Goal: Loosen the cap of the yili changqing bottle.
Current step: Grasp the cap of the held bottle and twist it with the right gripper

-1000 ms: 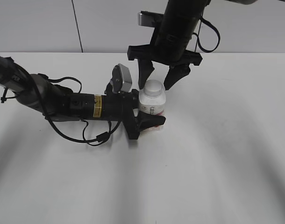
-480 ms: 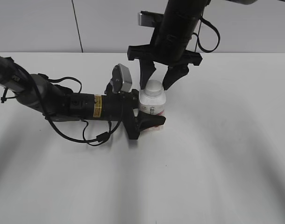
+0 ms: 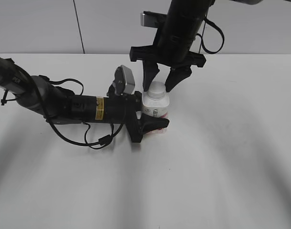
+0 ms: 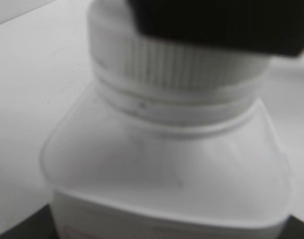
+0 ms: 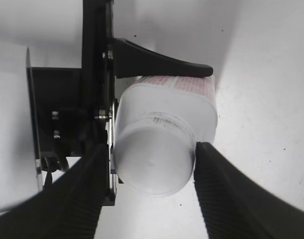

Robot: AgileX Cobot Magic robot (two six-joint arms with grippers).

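Exterior view: the yili changqing bottle [image 3: 156, 109] stands upright on the white bench [image 3: 222, 157], near the middle. The left hand [image 3: 148, 123] comes in low from the left and holds the bottle's body between its dark fingers, one finger lying along the near side at the base. The right hand [image 3: 161, 85] hangs from above, fingers pointing down on either side of the cap [image 3: 156, 90], close to it; from here I cannot tell whether they touch it.

Left wrist view: the bottle fills the frame, blurred. Its sloped shoulder [image 4: 162, 164] and the ribbed side of the cap [image 4: 177, 62] show, with a dark finger of the right hand [image 4: 217, 25] across the cap's top edge. The left hand's own fingers are barely in frame.

Right wrist view: looking straight down, the cap [image 5: 152, 162] sits between the two dark fingers [image 5: 227, 194] of the right hand, which stand about a cap's width apart, the right one at the cap's rim. Beyond it, the left hand's finger [image 5: 162, 62] lies along the bottle's pink-red label [image 5: 187, 83].
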